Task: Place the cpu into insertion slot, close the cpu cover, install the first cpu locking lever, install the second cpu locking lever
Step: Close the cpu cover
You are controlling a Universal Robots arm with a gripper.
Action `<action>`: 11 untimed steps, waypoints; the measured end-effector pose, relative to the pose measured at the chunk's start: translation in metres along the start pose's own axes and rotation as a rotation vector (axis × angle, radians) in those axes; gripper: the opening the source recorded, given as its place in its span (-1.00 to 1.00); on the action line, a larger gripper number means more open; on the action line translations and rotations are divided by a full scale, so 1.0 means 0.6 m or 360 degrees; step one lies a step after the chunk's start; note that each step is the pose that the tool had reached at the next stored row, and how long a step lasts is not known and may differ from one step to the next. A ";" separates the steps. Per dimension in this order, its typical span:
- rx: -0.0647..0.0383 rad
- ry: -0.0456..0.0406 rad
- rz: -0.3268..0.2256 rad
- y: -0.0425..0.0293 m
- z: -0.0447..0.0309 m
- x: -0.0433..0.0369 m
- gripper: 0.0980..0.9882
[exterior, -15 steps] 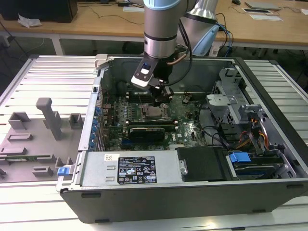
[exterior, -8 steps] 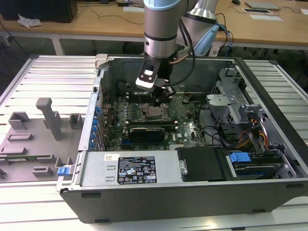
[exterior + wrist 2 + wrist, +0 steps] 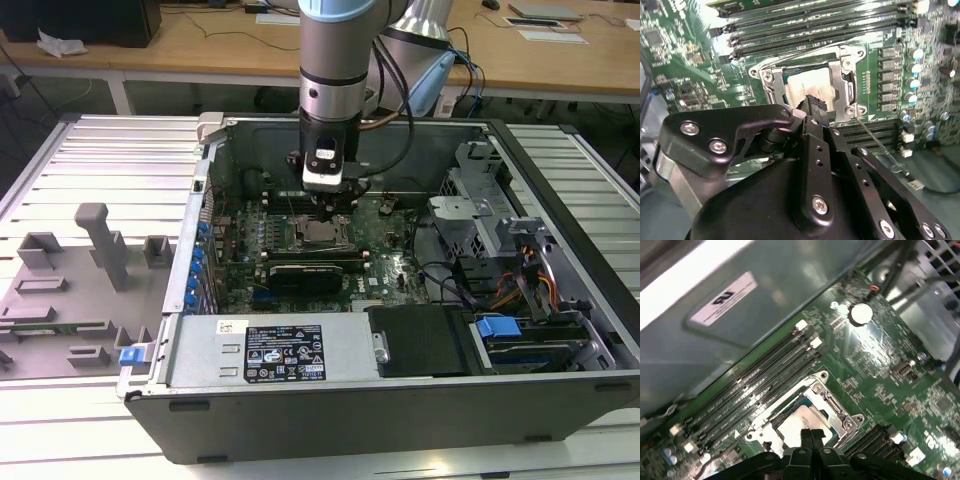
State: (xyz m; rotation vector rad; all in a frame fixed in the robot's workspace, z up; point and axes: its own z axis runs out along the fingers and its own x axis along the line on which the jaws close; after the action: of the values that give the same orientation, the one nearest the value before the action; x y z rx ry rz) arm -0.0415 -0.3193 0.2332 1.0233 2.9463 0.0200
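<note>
Gripper clenched over the seated cpu in the open computer case.

In the exterior view, the open computer case (image 3: 400,425) filled the middle of the frame and held the green motherboard (image 3: 392,252). The gripper (image 3: 335,205) hung just above the cpu (image 3: 318,233) at frame centre, and a grey fixture tray (image 3: 60,300) with grey blocks lay at the exterior view's left. In the second wrist view, the cpu (image 3: 807,86) sat inside the insertion slot (image 3: 771,75) with the cpu cover (image 3: 840,87) lying around it. A thin metal lever (image 3: 875,140) stuck out from one corner, beside the black memory slots (image 3: 815,25). In the first wrist view, the gripper (image 3: 811,436) had its fingers pressed together, empty, at the edge of the cpu (image 3: 797,421). Whether they touched it could not be told.
</note>
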 end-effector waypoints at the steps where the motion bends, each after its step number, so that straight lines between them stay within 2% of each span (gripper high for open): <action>1: 0.0000 0.0000 -0.0028 0.000 0.000 0.000 -0.98; 7: -0.0003 0.0004 -0.0261 0.000 0.000 0.000 -0.98; 11: -0.0006 0.0007 -0.0471 0.000 0.001 0.000 -0.98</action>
State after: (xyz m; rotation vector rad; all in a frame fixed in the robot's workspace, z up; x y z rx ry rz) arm -0.0415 -0.3193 0.2327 0.5782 3.0664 0.0224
